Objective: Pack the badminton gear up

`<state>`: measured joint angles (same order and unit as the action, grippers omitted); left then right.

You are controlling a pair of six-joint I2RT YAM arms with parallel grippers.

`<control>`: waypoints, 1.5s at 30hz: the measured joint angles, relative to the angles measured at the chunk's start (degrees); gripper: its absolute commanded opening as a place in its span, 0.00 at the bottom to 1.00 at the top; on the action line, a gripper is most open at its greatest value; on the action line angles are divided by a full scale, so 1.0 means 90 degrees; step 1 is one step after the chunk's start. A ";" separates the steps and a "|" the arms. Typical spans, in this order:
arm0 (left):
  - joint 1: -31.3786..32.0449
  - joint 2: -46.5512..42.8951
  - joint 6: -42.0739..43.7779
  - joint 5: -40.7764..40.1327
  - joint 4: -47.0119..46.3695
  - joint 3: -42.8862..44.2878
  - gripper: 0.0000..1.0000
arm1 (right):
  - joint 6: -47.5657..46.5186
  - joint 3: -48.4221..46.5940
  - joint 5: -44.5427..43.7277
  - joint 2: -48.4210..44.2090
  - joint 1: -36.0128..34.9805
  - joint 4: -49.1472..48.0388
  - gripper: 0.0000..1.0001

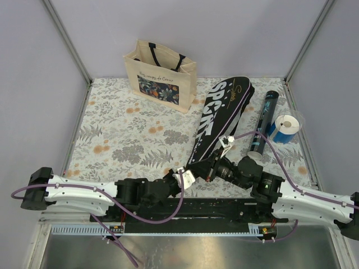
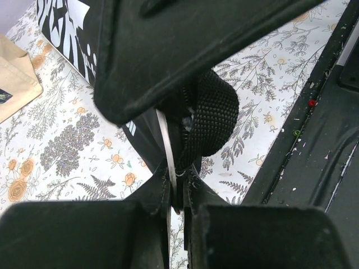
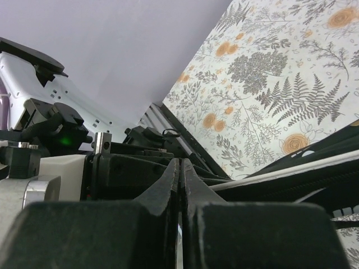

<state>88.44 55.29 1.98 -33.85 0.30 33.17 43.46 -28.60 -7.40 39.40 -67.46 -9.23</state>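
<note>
The black racket cover [image 1: 221,115] lettered "SPORT" lies diagonally right of the table's middle, its narrow end towards me. My left gripper [image 1: 189,171] is at that near end. In the left wrist view the gripper [image 2: 176,196] is shut on the cover's white-piped edge, beside a black webbing loop [image 2: 210,112]. My right gripper [image 1: 206,168] meets the same end from the right. In the right wrist view it [image 3: 180,165] is shut, and nothing shows between its tips. The cover's edge [image 3: 314,179] runs beside it. The long black tube [image 1: 263,120] lies right of the cover. No rackets or shuttlecocks show.
A beige tote bag [image 1: 161,75] with a floral print stands at the back, left of the cover. A blue-and-white roll [image 1: 285,130] lies right of the tube. The black base rail [image 1: 190,207] runs along the near edge. Metal posts frame the floral tablecloth [image 1: 123,129].
</note>
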 measured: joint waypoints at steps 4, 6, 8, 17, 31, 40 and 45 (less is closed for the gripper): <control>0.0000 0.0027 0.0063 -0.0005 0.0100 0.0085 0.00 | 0.0073 0.0015 0.0102 0.0287 -0.0061 -0.0362 0.00; -0.0007 0.0041 0.0061 -0.0027 0.0143 0.0100 0.00 | 0.0080 0.0015 0.0078 0.0449 -0.0129 -0.0532 0.00; -0.0036 0.0036 0.0056 -0.0029 0.0202 0.0100 0.00 | 0.0078 0.0015 -0.0022 0.0636 -0.0250 -0.0699 0.00; -0.0257 0.0245 -0.0146 -0.0019 0.0274 0.0100 0.00 | -0.0282 -0.0058 -0.0993 -0.0192 -0.0673 -0.0352 0.60; -0.0418 0.1838 -0.1489 -0.0219 0.1824 0.0449 0.99 | -0.1260 -0.0452 -0.3755 -0.1831 -0.0682 0.1836 1.00; -0.0457 0.0313 -0.2101 -0.0253 0.2042 0.0656 0.99 | -0.1462 -0.1022 -0.4789 -0.1814 -0.0682 0.3400 1.00; -0.0726 -0.0806 -0.2254 -0.0442 0.2016 0.1030 0.99 | -0.1970 -0.1294 -0.4796 -0.1960 -0.0682 0.3733 1.00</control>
<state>81.91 48.03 -18.31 -37.82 18.44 42.44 25.74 -40.25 -50.57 21.76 -73.60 24.36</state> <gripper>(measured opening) 0.988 0.993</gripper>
